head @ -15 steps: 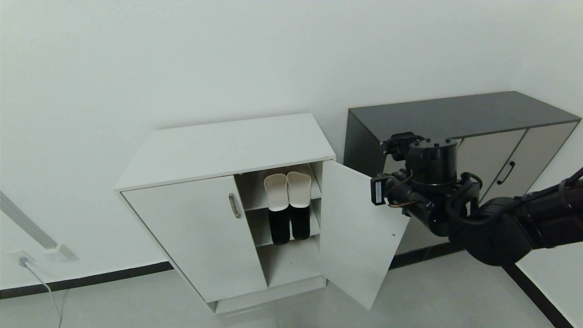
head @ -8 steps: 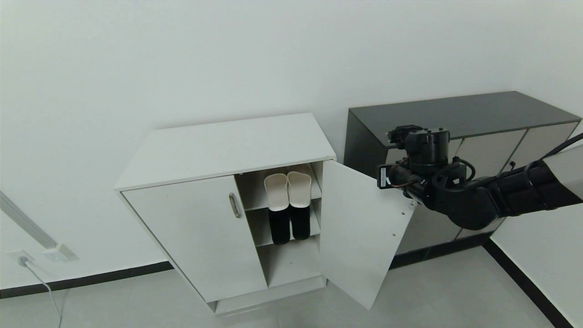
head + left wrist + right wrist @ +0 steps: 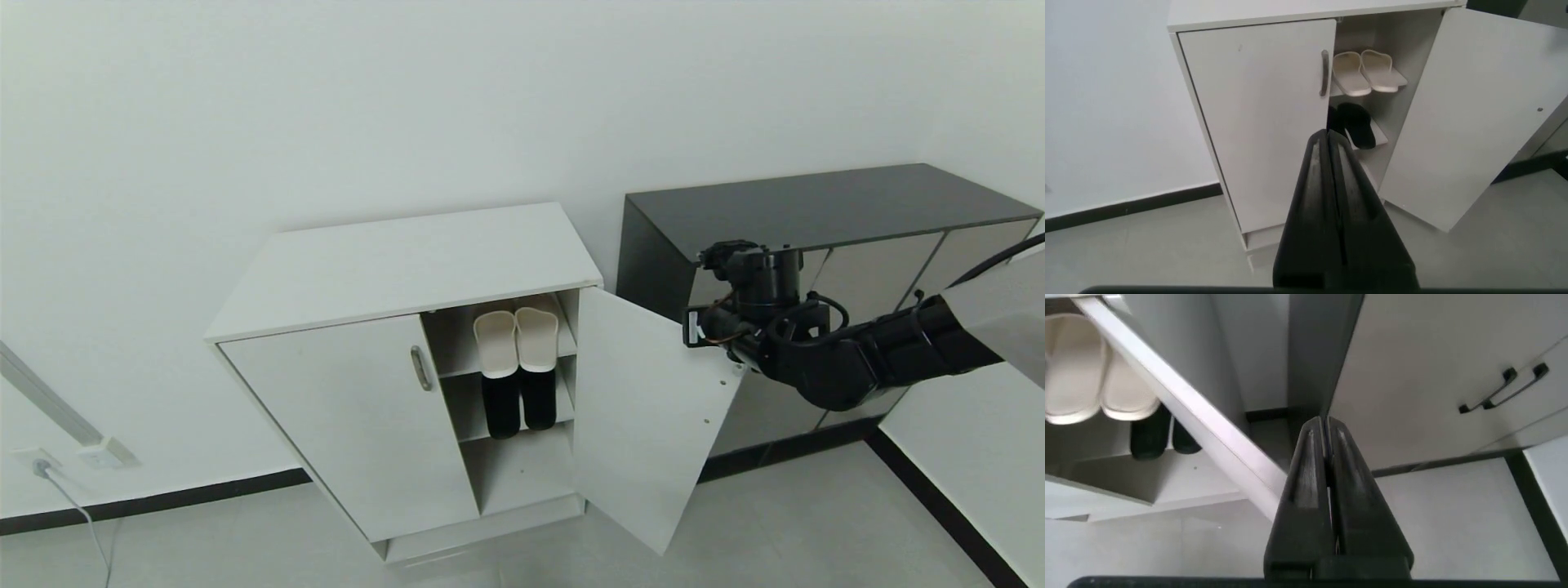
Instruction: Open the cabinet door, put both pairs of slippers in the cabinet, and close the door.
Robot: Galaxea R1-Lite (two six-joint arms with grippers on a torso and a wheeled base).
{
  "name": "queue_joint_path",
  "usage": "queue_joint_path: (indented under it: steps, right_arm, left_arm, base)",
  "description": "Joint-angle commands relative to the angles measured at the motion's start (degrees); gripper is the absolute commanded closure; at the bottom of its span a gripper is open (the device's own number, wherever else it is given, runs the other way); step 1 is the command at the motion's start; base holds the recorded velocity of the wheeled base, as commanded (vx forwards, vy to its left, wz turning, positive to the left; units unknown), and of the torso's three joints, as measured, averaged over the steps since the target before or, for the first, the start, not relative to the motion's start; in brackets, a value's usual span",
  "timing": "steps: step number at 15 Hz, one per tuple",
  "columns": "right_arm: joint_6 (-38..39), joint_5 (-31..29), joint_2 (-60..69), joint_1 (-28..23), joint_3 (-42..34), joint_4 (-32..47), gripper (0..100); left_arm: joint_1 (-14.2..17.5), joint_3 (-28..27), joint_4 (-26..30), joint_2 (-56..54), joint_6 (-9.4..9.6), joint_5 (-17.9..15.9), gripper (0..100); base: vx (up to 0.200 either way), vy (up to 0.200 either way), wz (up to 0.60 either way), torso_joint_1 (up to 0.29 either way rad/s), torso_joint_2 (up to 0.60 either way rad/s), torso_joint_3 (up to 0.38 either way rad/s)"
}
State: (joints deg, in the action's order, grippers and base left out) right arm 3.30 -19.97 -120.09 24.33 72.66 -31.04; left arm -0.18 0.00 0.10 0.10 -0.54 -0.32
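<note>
A white cabinet (image 3: 400, 261) stands against a pale wall, on a grey floor (image 3: 775, 531). Its left door (image 3: 351, 425) is closed and carries a small metal handle (image 3: 420, 368) at its inner edge. Its right door (image 3: 645, 416) stands swung open toward the near right, showing three shelves inside.

A pair of white slippers (image 3: 516, 339) lies side by side on the top shelf. A pair of black slippers (image 3: 519, 408) lies side by side on the middle shelf, directly below. The bottom shelf is bare.

The right gripper (image 3: 1327, 429) is at the outer face of the open door, near its upper free edge, between the door and a dark cabinet (image 3: 816, 204) that stands just to the right. Its fingers are pressed together and hold nothing. Whether they touch the door cannot be told.

The left gripper (image 3: 1327, 140) is held well back from the white cabinet, pointing at the gap between the two doors. Its fingers are likewise pressed together and hold nothing.

Low on the wall at the far left is a wall socket (image 3: 33, 464) with a cable hanging from it.
</note>
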Motion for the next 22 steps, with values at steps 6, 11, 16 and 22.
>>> queue_joint_path:
  steps: [6,11,16,22]
  right_arm:
    - [1.3,0.8,-1.9,-1.0,0.0,0.0,100]
    - [1.4,0.7,0.9,1.4,-3.8,-0.1,100]
    - [1.5,0.4,8.9,11.0,-13.2,-0.5,100]
    - [1.3,1.5,12.9,14.4,-18.6,-2.0,100]
  left_arm:
    - [0.0,0.0,0.0,0.0,0.01,0.0,100]
    - [0.0,0.0,0.0,0.0,0.01,0.0,100]
    - [0.0,0.0,0.0,0.0,0.01,0.0,100]
    - [0.0,0.0,0.0,0.0,-0.08,0.0,100]
  base:
    - [0.000,0.000,0.00,0.000,0.00,0.000]
    - [0.000,0.000,0.00,0.000,0.00,0.000]
    - [0.000,0.000,0.00,0.000,0.00,0.000]
    - [0.000,0.000,0.00,0.000,0.00,0.000]
